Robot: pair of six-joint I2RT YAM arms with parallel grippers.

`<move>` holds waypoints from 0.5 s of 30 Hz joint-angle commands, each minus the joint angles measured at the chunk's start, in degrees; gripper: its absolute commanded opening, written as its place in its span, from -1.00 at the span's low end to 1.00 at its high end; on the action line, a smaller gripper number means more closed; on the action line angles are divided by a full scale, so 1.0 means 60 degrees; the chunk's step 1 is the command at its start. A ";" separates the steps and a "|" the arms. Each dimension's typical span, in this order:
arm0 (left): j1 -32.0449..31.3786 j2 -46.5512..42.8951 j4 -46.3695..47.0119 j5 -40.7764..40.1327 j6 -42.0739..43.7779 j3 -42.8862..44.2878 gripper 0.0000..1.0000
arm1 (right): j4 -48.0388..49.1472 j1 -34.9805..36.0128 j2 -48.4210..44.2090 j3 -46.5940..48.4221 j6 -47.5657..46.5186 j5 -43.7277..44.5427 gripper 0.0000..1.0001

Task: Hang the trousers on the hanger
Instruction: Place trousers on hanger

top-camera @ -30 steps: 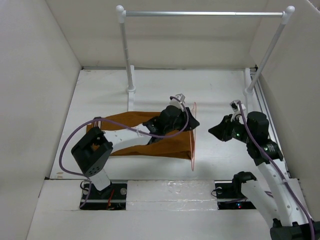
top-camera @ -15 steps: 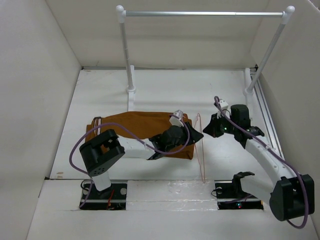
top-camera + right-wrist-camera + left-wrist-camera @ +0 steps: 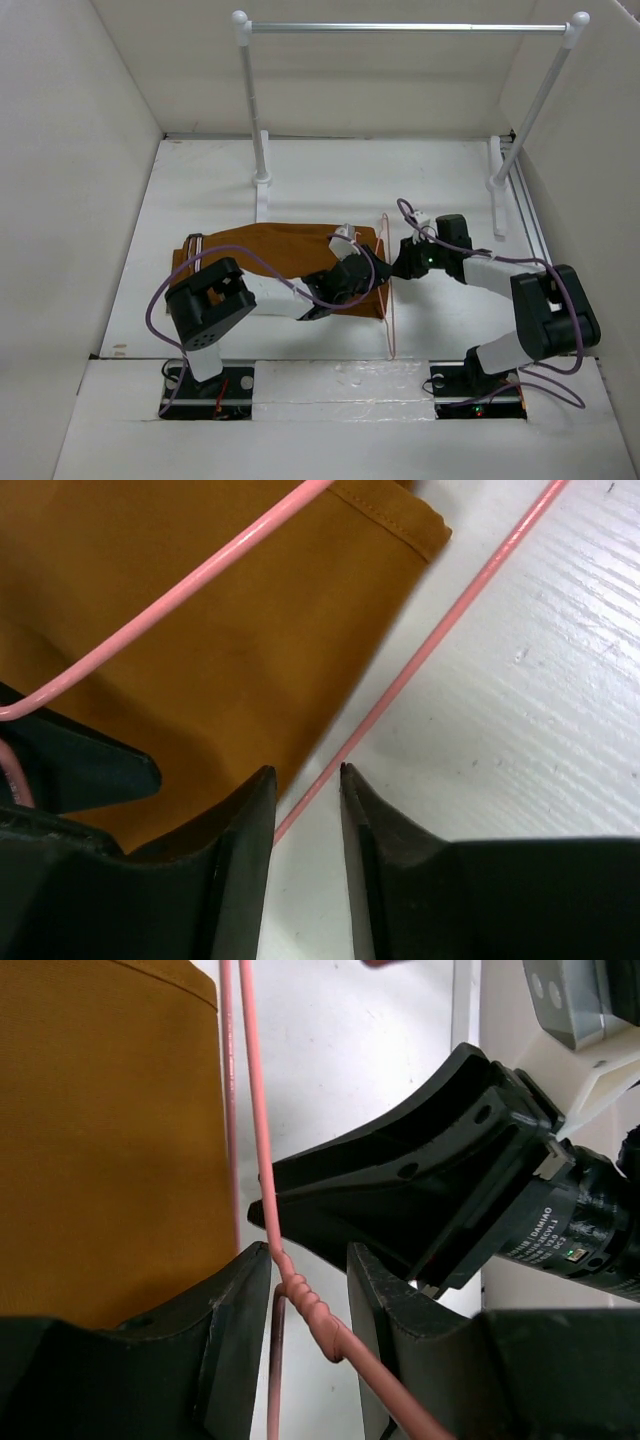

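Note:
The rust-brown trousers [image 3: 270, 250] lie flat on the white table, left of centre. The thin pink hanger [image 3: 389, 300] lies along their right-hand edge. My left gripper [image 3: 376, 272] reaches over the trousers. In the left wrist view its jaws [image 3: 308, 1260] are shut on the hanger's twisted neck [image 3: 300, 1295], beside the trousers [image 3: 110, 1140]. My right gripper [image 3: 400, 268] faces it from the right, its black fingers [image 3: 420, 1190] close by. In the right wrist view it [image 3: 306, 772] stands open, with a straight run of the hanger [image 3: 440, 630] passing between its tips, next to the trousers [image 3: 200, 660].
A silver rail [image 3: 400, 27] on two white posts spans the back of the table, with post feet at the back left [image 3: 262, 182] and back right [image 3: 497, 180]. White walls [image 3: 70, 200] close in both sides.
My right arm has swung left from the right side to the hanger, and its jaws now stand apart around the wire. The left gripper and hanger shifted nearer and slightly sideways.

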 commanded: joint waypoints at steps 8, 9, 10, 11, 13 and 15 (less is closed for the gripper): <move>-0.0018 0.0309 -0.0633 -0.0224 -0.0102 0.0314 -1.00 | 0.1226 0.0403 0.0312 0.0002 0.0020 -0.0207 -0.16; -0.0018 0.0309 -0.0691 -0.0253 -0.0132 0.0299 -1.00 | 0.1371 0.0506 0.0414 -0.0027 0.0049 -0.0192 -0.14; -0.0018 0.0309 -0.0707 -0.0239 -0.0118 0.0285 -1.00 | 0.1532 0.0507 0.0531 -0.0157 0.0354 -0.0279 -0.14; -0.0018 0.0309 -0.0707 -0.0210 -0.0132 0.0270 -1.00 | 0.1693 0.0609 0.0765 -0.0173 0.0400 -0.0251 -0.14; -0.0018 0.0295 -0.0780 -0.0253 -0.0117 0.0270 -1.00 | 0.1651 0.0610 0.0957 -0.0188 0.0488 0.0084 -0.13; -0.0018 0.0295 -0.0780 -0.0239 -0.0118 0.0255 -1.00 | 0.2075 0.0697 0.1089 -0.0422 0.0649 0.0145 0.00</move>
